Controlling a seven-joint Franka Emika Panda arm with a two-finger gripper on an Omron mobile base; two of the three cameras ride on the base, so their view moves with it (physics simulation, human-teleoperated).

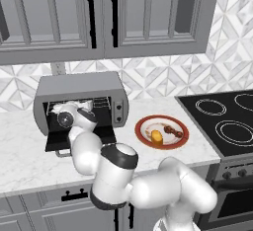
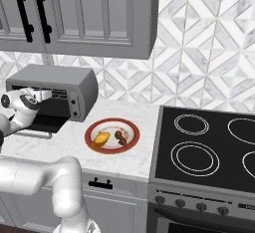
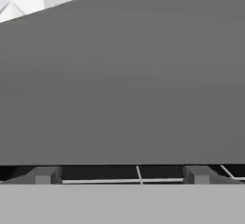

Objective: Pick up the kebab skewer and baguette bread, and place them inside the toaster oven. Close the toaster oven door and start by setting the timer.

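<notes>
The toaster oven (image 1: 81, 87) (image 2: 55, 77) stands on the counter at the left, its door (image 1: 107, 134) (image 2: 50, 123) folded down flat. My gripper (image 1: 81, 107) (image 2: 42, 96) (image 3: 122, 175) is at the oven's mouth, open and holding nothing; its fingertips (image 3: 48, 175) stand wide apart. In the hand view the oven's grey casing (image 3: 122, 84) is very close, with dark interior and rack wires just above the fingertips. To the right of the oven a red-rimmed plate (image 1: 143, 126) (image 2: 89, 135) carries the baguette bread (image 1: 156, 136) (image 2: 101, 138) and the kebab skewer (image 1: 173, 131) (image 2: 121, 137), side by side.
A black cooktop (image 1: 222, 121) (image 2: 209, 147) lies to the right of the plate. Grey wall cabinets (image 1: 99, 18) (image 2: 74, 13) hang above the oven. The open door's bar handle (image 1: 62, 152) (image 2: 35, 135) reaches toward the counter's front edge.
</notes>
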